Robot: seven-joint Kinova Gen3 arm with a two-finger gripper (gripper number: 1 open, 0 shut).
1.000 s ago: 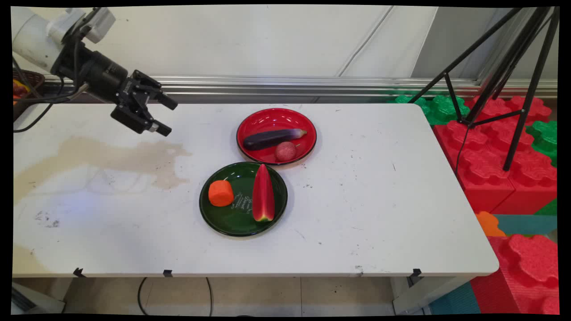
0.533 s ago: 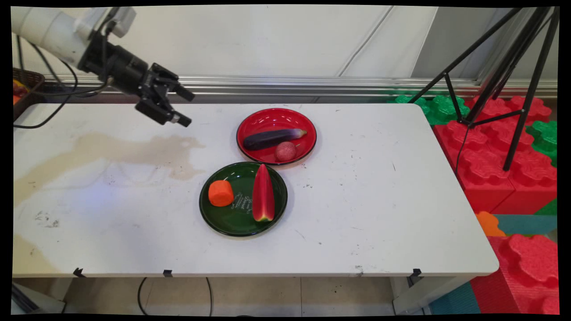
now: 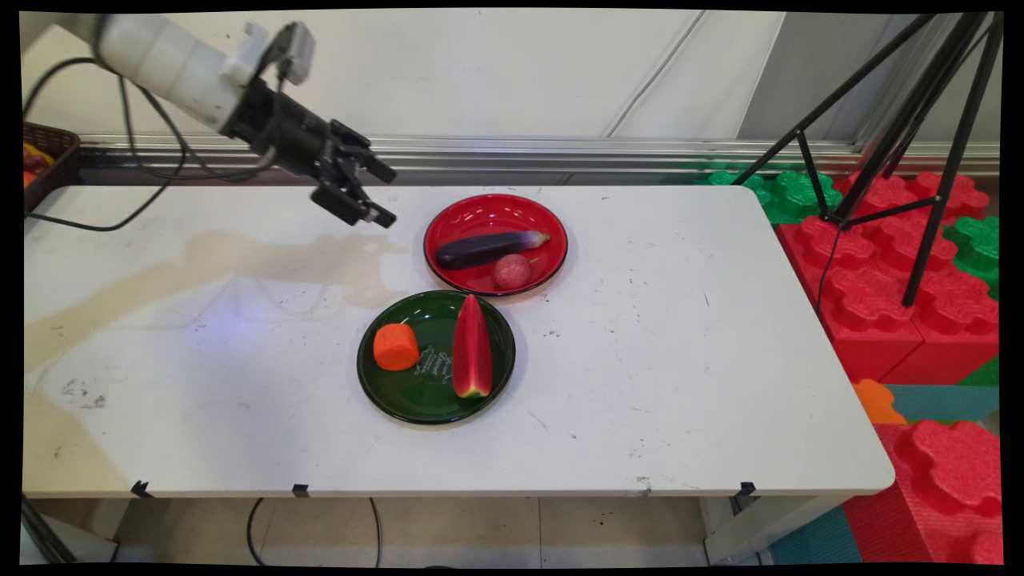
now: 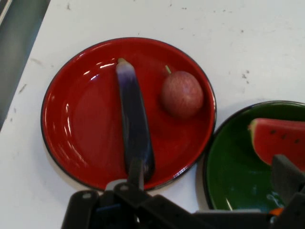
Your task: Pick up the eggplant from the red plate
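Observation:
My gripper (image 3: 386,194) hangs open and empty in the air, just left of the red plate (image 3: 480,213). On that plate lie a purple eggplant (image 3: 488,248) and a small reddish round fruit (image 3: 512,272). The hand view looks down on the red plate (image 4: 81,119) with the eggplant (image 4: 133,124) and the round fruit (image 4: 182,94); my gripper (image 4: 209,176) rises from the bottom edge, fingers apart. In front stands a green plate (image 3: 424,400) carrying an orange chunk (image 3: 396,346) and a watermelon slice (image 3: 472,348); the hand view shows the green plate (image 4: 228,181) and the slice (image 4: 279,140) at the right.
The arm's brownish shadow falls over the table's left half. A dark basket (image 3: 44,156) sits at the far left edge. A black tripod (image 3: 904,136) and red and green foam blocks (image 3: 904,264) stand to the right of the table.
The arm has swung to the right across the table's far left, bringing the open gripper to beside the red plate. The plates and food have not moved.

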